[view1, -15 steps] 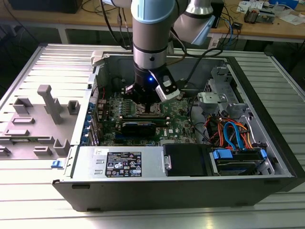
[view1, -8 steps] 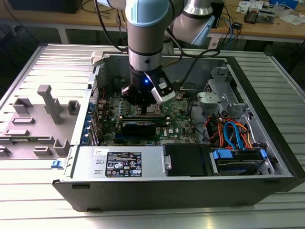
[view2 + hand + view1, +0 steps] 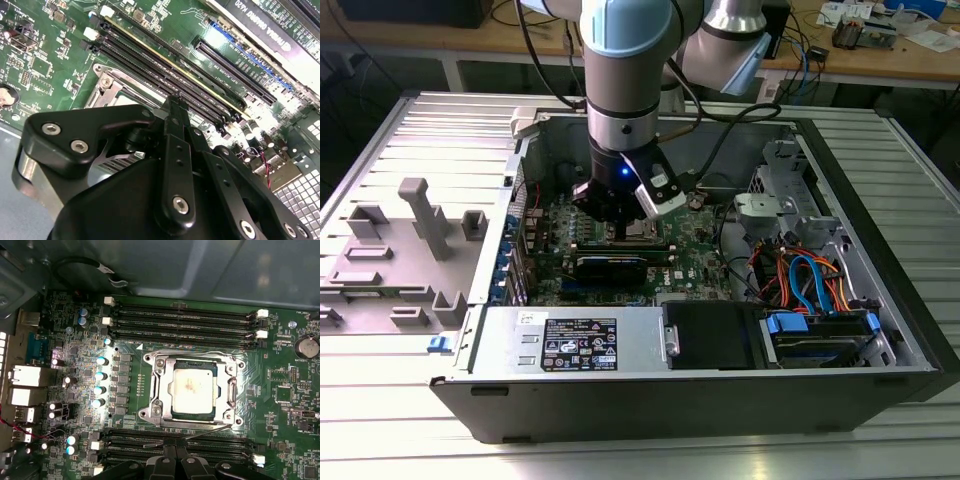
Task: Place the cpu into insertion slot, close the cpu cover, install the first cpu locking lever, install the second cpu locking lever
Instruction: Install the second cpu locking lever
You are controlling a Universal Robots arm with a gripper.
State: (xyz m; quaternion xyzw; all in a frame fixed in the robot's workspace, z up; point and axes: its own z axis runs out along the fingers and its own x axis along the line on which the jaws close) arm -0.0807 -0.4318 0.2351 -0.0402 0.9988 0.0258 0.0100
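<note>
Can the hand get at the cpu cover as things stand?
Probably yes. The hand hangs beside the insertion slot, with the cpu cover closed over the cpu, and nothing lies between them.

Printed label on power supply; lettering on graphics card; only the latter clearly legible.
</note>
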